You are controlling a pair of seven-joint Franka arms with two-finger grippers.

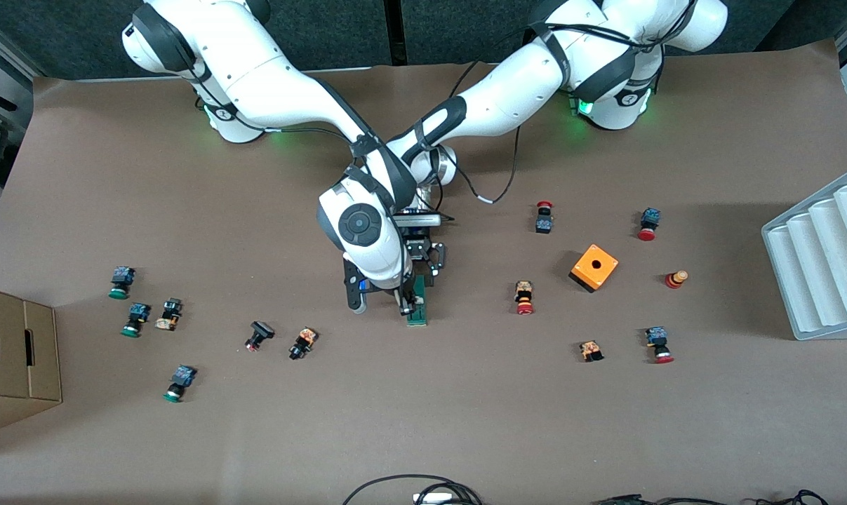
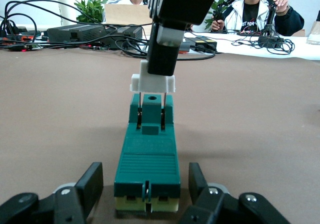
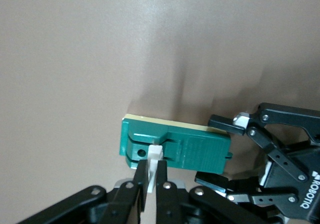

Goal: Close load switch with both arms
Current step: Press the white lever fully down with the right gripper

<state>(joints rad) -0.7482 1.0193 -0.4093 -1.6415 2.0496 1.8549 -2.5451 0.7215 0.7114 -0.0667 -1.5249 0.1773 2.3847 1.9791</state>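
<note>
Centrally in the front view, the load switch (image 1: 417, 303) lies on the table (image 1: 423, 421) under both arms. Left wrist view: left gripper (image 2: 148, 196) clamps the switch's green body. Right wrist view: right gripper (image 3: 152, 176) pinches its white sliding piece (image 3: 155, 156)

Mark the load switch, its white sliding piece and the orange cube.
load switch (image 2: 148, 161), left wrist view, on its ribbed green top.
white sliding piece (image 2: 153, 83), left wrist view, on its flat white face.
orange cube (image 1: 594, 266), front view, on its top face beside the hole.
</note>
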